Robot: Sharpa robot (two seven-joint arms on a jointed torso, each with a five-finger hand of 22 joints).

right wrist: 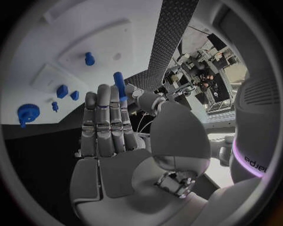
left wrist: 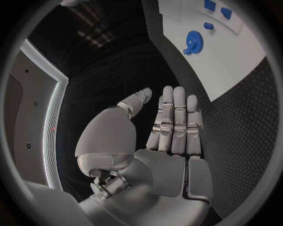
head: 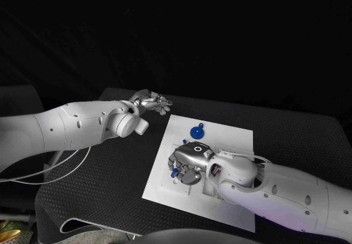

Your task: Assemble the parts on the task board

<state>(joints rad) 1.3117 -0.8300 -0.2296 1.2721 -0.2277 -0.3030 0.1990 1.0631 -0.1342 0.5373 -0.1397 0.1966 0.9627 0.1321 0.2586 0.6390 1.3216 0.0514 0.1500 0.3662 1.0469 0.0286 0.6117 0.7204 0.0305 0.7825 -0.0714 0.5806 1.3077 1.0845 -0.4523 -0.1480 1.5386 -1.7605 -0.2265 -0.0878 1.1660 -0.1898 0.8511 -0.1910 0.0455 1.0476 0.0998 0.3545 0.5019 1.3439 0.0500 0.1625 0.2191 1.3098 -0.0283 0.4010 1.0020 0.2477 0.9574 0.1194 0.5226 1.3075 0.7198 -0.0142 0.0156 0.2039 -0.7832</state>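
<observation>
The white task board (head: 227, 140) lies in the middle of the table. On it a blue gear (head: 197, 132) lies near the far edge, with a small blue part (head: 182, 139) beside it. My right hand (head: 189, 161) hovers over the board's near left area and pinches a blue peg (right wrist: 120, 84) between thumb and a fingertip; the peg (head: 174, 173) shows at the hand's left side. Another blue peg (right wrist: 89, 58) stands in the board, with small blue blocks (right wrist: 62, 91) and the gear (right wrist: 27, 113) further along. My left hand (head: 151, 102) hangs open off the board's far left corner, its fingers (left wrist: 174, 125) straight and holding nothing.
The black table (head: 103, 173) stretches out left of the board. My left forearm (head: 81, 124) crosses above that side. The board (left wrist: 236, 52) with the gear (left wrist: 193, 41) and several small blue parts (left wrist: 209, 4) lies ahead of my left hand.
</observation>
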